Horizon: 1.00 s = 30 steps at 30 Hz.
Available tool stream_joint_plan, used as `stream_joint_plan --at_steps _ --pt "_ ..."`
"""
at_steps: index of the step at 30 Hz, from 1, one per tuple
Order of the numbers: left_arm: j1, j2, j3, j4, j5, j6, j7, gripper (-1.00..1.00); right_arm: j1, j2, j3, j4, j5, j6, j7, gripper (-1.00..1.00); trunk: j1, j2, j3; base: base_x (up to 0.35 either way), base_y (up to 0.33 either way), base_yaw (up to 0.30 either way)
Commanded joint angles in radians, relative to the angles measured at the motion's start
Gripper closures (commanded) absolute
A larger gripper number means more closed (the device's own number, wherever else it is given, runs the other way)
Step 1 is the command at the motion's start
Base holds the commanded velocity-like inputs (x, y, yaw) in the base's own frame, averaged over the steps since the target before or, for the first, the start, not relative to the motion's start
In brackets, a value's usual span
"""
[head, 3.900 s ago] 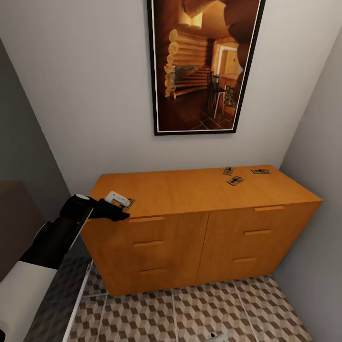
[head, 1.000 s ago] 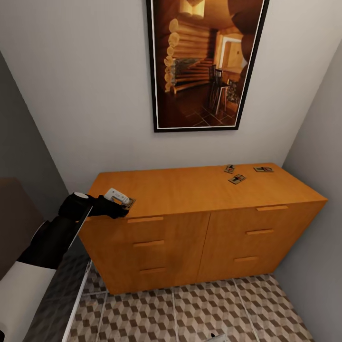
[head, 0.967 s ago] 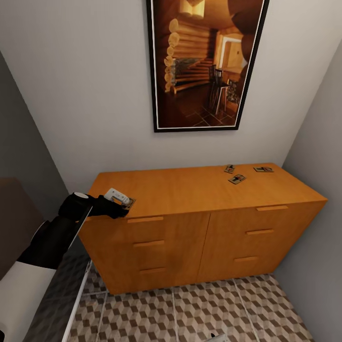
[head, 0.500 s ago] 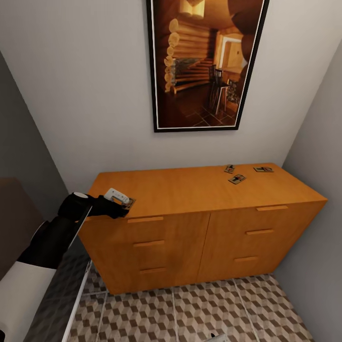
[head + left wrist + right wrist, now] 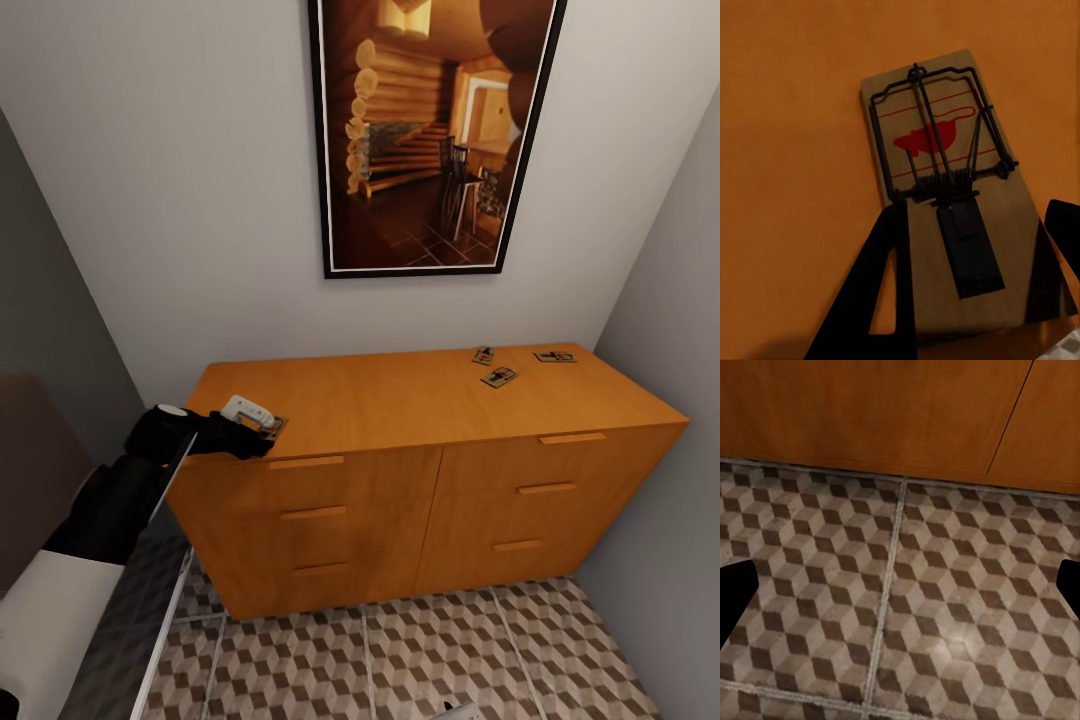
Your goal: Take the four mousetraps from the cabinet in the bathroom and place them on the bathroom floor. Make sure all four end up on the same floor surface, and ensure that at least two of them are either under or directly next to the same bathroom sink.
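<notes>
The orange-brown cabinet [image 5: 400, 400] stands against the wall. One mousetrap [image 5: 272, 425] lies at its front left corner. In the left wrist view this mousetrap [image 5: 945, 187] is a tan board with dark wire and a red mouse print. My left gripper [image 5: 258, 428] has its fingers [image 5: 891, 292] closed in against the two long edges of the board, which rests flat on the cabinet top. Three more mousetraps [image 5: 498, 377] [image 5: 484, 355] [image 5: 553, 356] lie at the far right of the top. My right gripper [image 5: 900, 592] hangs open above the bathroom floor [image 5: 945, 607], holding nothing.
A framed picture [image 5: 430, 130] hangs on the wall above the cabinet. Grey walls close in on the left [image 5: 50, 300] and right [image 5: 670, 300]. Cube-patterned tiles [image 5: 400, 660] run in front of the drawers. A dark and white surface [image 5: 60, 610] sits at lower left.
Over the last second nothing has visibly moved. Since the oldest frame the head view has shifted slightly, while the left gripper has stayed at the corner mousetrap.
</notes>
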Motion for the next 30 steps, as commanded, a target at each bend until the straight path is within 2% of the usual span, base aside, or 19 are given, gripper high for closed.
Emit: stream_joint_plan --at_steps 1,8,30 --pt "0.0 -0.003 -0.002 0.001 0.015 0.013 -0.01 1.0 -0.001 0.0 0.004 0.001 0.008 -0.001 -0.01 -1.0 0.0 0.0 -0.001 0.0 0.0 0.0" --pt "0.0 -0.012 0.0 -0.02 0.015 0.015 -0.01 1.0 -0.001 0.0 0.004 0.001 0.008 -0.001 -0.01 -1.0 0.0 0.0 -0.001 0.0 0.0 0.0" --pt "0.0 -0.013 0.004 -0.1 0.015 0.039 -0.01 1.0 -0.001 0.0 0.004 0.001 0.008 -0.001 -0.01 -1.0 0.0 0.0 -0.001 0.0 0.0 0.0"
